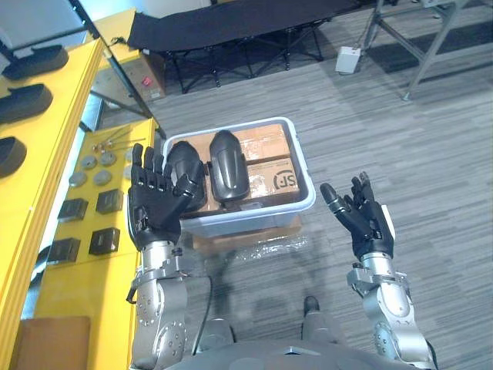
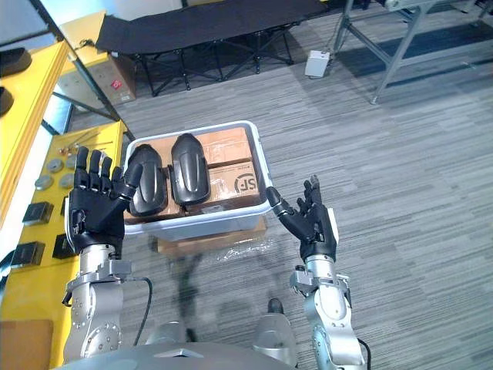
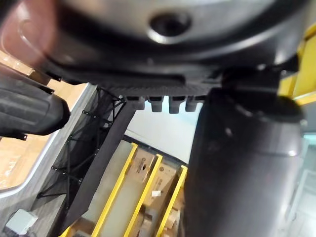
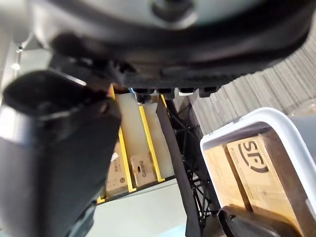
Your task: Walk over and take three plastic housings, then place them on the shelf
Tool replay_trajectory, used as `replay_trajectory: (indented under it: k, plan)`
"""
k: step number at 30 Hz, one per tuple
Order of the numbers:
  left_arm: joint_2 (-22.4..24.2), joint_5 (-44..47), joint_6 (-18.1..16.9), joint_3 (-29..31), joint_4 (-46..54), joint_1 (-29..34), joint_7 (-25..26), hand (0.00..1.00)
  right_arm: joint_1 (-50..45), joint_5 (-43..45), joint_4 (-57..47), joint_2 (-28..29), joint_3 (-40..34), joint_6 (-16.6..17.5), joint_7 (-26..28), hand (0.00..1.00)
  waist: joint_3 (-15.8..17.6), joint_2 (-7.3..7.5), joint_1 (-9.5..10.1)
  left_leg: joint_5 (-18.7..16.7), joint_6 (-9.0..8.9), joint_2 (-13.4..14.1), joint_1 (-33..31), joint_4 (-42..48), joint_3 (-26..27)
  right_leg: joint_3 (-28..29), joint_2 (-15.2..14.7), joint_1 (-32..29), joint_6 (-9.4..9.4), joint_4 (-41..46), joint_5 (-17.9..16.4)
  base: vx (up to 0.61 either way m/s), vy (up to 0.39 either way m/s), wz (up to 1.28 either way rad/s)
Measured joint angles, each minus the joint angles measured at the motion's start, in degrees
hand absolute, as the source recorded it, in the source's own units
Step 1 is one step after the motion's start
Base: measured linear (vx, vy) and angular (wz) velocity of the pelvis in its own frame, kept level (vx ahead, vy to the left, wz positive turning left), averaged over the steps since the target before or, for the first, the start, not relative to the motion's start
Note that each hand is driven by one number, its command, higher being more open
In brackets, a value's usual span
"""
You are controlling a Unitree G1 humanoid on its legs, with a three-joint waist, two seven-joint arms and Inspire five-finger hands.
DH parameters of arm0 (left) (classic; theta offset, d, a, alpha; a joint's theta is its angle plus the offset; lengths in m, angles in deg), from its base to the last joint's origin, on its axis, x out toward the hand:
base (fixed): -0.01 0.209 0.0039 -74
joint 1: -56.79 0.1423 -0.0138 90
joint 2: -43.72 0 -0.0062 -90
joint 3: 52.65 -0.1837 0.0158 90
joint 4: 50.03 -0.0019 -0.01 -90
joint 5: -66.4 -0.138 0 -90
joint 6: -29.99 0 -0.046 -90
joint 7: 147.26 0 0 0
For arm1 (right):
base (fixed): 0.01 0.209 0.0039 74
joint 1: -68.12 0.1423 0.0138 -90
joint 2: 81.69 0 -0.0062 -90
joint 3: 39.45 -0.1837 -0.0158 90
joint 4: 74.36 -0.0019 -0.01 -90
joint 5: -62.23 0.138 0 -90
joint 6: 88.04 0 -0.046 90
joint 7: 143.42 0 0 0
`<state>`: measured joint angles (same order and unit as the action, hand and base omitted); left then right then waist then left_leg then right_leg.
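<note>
Two black plastic housings (image 1: pixel 228 166) (image 1: pixel 185 171) lie side by side on cardboard boxes inside a white bin (image 1: pixel 304 202) on the floor ahead of me. My left hand (image 1: pixel 154 204) is raised in front of the bin's left end with straight, spread fingers, and it covers part of the left housing. To the right of the bin, my right hand (image 1: pixel 366 220) is held up open, palm toward the bin, touching nothing. The yellow shelf (image 1: pixel 46 139) runs along my left; more black housings (image 1: pixel 23 102) rest on its upper level.
Small metal discs and black blocks (image 1: pixel 92 179) lie on the shelf's lower level. A black folding cot (image 1: pixel 231 31) stands behind the bin, with a white box (image 1: pixel 348 58) and metal table legs (image 1: pixel 431 38) at the back right. Grey carpet lies to the right.
</note>
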<state>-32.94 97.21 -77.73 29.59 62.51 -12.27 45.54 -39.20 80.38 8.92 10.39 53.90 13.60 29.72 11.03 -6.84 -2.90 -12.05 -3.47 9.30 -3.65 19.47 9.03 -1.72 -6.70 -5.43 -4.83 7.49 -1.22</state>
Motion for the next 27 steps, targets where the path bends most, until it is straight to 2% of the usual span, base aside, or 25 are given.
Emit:
replay_trajectory:
  k: [1,2,3,4,8,11,14,17,20,24,27]
  plan:
    - [-0.3,0.3,0.0,0.0,-0.2,0.0,-0.6,1.0,0.3,-1.1,0.4,0.1,0.0,0.0,-0.5,1.0,-0.1,0.06,0.49,-0.5,-1.99,-0.3,0.7,-3.1,0.0,-2.1,-0.5,-0.2,-0.09,-1.9,-0.3,-0.05,0.08,-0.43]
    - [-0.5,0.3,0.0,0.0,-0.6,-0.3,-0.8,1.0,0.4,-1.6,0.4,0.3,0.0,0.0,-1.1,1.0,-0.2,0.01,0.91,0.0,-1.66,-0.6,0.6,-4.1,0.4,-3.6,-1.0,0.3,-0.24,-3.1,-0.1,0.02,0.073,-0.32]
    - [-1.4,0.2,0.1,-0.1,-0.8,-0.4,-0.9,1.0,0.7,-2.3,0.5,0.5,0.5,0.0,-1.6,1.0,0.2,0.94,1.15,0.8,-1.8,-1.0,0.3,-4.7,0.9,-5.1,-2.2,0.5,-0.4,-5.0,2.4,0.01,0.079,-0.15]
    - [-2.2,0.3,0.2,-0.4,-1.4,-0.7,-1.0,1.0,2.0,-3.0,2.1,0.5,1.0,-0.1,-1.6,1.0,1.0,2.16,1.3,1.5,-2.52,-1.6,0.0,-3.9,0.9,-5.4,-2.9,0.6,-1.65,-5.8,5.4,0.01,0.091,-0.07]
    - [-3.1,-3.3,1.8,-1.4,-2.6,-1.5,0.3,1.0,12.1,-5.0,13.3,0.2,0.5,-1.4,-4.0,1.0,1.4,2.87,1.77,1.6,-2.55,-2.7,-1.0,-3.5,-0.7,-7.4,-3.4,1.7,-1.78,-7.8,7.0,0.0,0.066,0.16]
    - [-4.5,-4.9,1.9,-1.6,-2.5,-6.7,1.5,1.0,25.5,-5.5,24.8,-2.1,-1.7,-3.2,-7.2,1.0,3.0,3.06,3.3,2.1,-2.49,-2.8,-4.6,-2.4,-3.8,-10.4,-3.3,1.4,-1.49,-9.4,8.3,-0.07,-0.012,0.47]
    - [-4.5,-5.0,1.9,-1.0,-2.4,-9.9,1.9,1.0,39.3,-5.2,33.5,-6.9,-3.6,-4.0,-8.7,1.0,6.2,2.44,5.19,3.0,-2.62,-3.0,-7.4,-1.5,-6.4,-12.6,-3.2,0.6,-1.09,-9.6,9.0,-0.1,-0.028,0.37]
    - [-4.7,-4.9,1.9,-1.2,-2.3,-10.2,1.6,1.0,52.9,-3.1,40.9,-12.2,-3.9,-4.2,-8.7,1.0,10.0,1.68,6.76,4.6,-2.8,-3.4,-9.4,-1.6,-8.3,-14.1,-3.2,-0.2,-0.73,-9.6,9.4,-0.08,-0.026,0.33]
    - [-5.0,-4.8,1.9,-2.8,-2.4,-10.2,1.4,1.0,59.6,-3.2,45.1,-15.0,-3.3,-4.7,-8.7,1.0,11.7,1.1,8.09,5.2,-2.89,-3.5,-10.4,-1.6,-9.3,-15.2,-3.2,-0.7,-0.56,-9.6,9.7,-0.04,-0.014,0.2]
    - [-6.5,-6.9,1.7,-5.2,-4.3,-12.2,0.8,1.0,66.9,-3.2,52.1,-17.9,1.9,-6.0,-7.4,1.0,12.4,0.46,9.59,5.2,-2.86,-3.8,-12.2,-0.2,-10.3,-15.7,-3.4,-1.4,-0.59,-9.1,10.0,-0.01,0.016,0.1]
    - [-6.8,-6.9,1.7,-6.5,-6.6,-14.4,0.4,1.0,71.2,-3.3,56.1,-18.3,4.3,-7.5,-6.4,1.0,13.4,0.03,9.83,5.2,-2.85,-3.9,-13.1,0.8,-11.0,-16.5,-3.5,-1.7,-0.59,-8.5,10.0,-0.04,0.024,0.11]
